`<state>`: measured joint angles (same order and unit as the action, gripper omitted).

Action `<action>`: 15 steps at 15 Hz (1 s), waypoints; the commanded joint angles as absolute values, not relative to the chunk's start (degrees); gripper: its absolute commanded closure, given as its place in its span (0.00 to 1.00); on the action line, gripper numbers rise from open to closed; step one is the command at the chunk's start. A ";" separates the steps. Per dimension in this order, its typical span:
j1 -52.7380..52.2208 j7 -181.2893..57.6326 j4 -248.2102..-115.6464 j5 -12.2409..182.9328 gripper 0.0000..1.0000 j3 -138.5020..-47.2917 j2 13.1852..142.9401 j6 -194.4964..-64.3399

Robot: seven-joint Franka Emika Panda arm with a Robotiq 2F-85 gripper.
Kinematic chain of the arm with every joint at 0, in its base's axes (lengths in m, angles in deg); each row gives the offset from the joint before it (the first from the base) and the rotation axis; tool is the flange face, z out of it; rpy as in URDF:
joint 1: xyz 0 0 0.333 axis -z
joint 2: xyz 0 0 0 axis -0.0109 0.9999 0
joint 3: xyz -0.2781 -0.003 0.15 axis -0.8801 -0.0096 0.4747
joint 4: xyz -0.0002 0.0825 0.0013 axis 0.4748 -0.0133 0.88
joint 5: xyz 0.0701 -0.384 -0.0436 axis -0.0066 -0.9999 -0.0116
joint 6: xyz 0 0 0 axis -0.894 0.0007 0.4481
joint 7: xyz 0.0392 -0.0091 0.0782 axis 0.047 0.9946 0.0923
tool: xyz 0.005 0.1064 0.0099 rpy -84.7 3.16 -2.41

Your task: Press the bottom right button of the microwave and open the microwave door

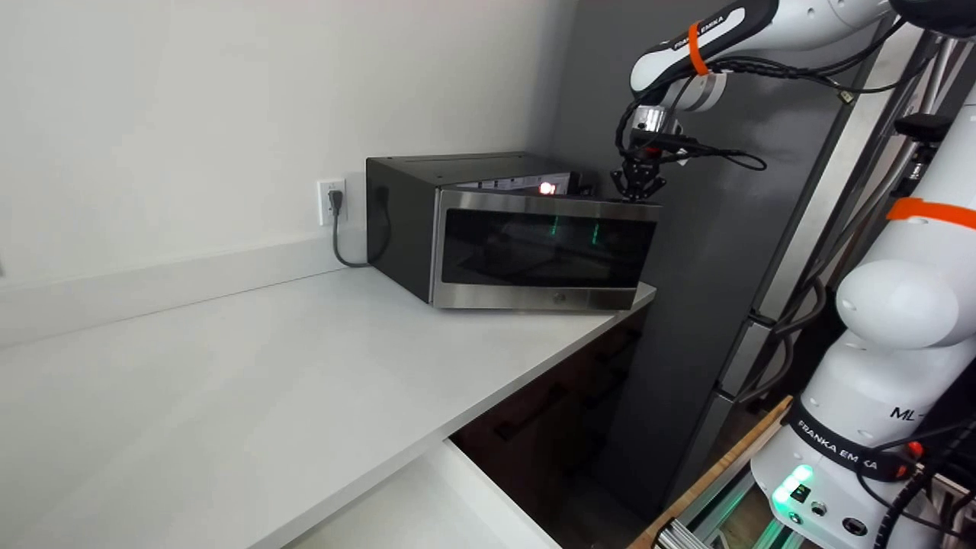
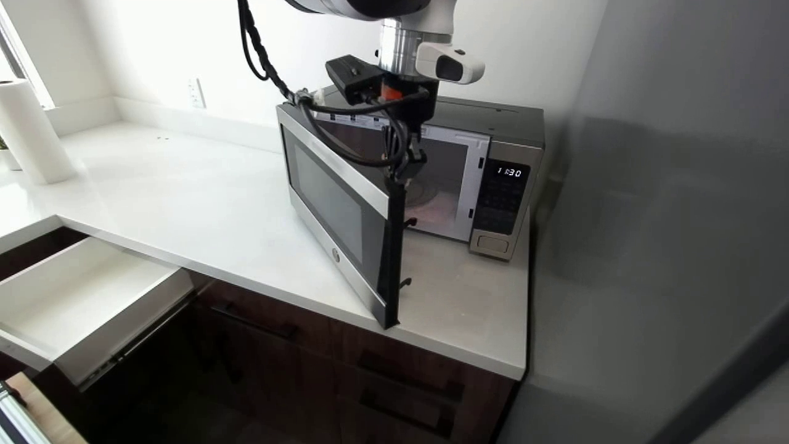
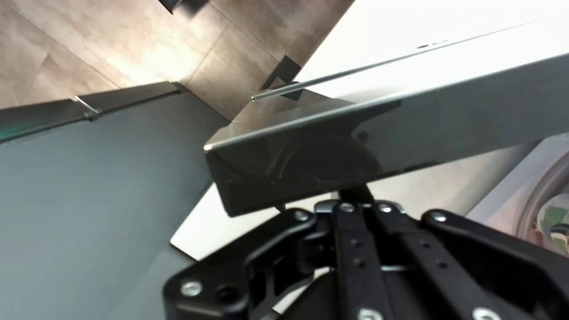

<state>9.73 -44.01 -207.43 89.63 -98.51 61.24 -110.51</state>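
Microwave door (image 2: 336, 209), part-open, just beside clenched, apparently empty claw (image 3: 362, 203); probably rigid, slick, easy-swinging; best pushed at free edge (image 2: 394, 259) nearest claw.

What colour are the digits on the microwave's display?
White digits on a black panel, clearest in an exterior view.

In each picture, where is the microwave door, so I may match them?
In an exterior view: microwave door, just right of centre.
In an exterior view: door, just left of centre.
Wrist view: door, from left of centre to right edge.
Shared landmark: the white counter.
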 commanded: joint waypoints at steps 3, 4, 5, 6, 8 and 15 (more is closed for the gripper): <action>9.86 -41.21 -212.92 90.41 1.00 -97.91 54.44 -100.86; 9.82 -42.94 -212.62 91.96 1.00 -97.97 53.93 -97.26; 9.82 -43.42 -212.77 93.10 1.00 -97.97 53.25 -95.76; 9.82 -44.79 -212.80 94.29 1.00 -98.04 52.74 -94.83; 9.67 -49.57 -213.00 95.66 1.00 -98.09 51.73 -94.93; 8.57 -70.66 -217.89 92.80 0.60 -97.75 47.12 -98.77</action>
<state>9.29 -63.64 -212.90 93.88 -97.91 51.12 -96.05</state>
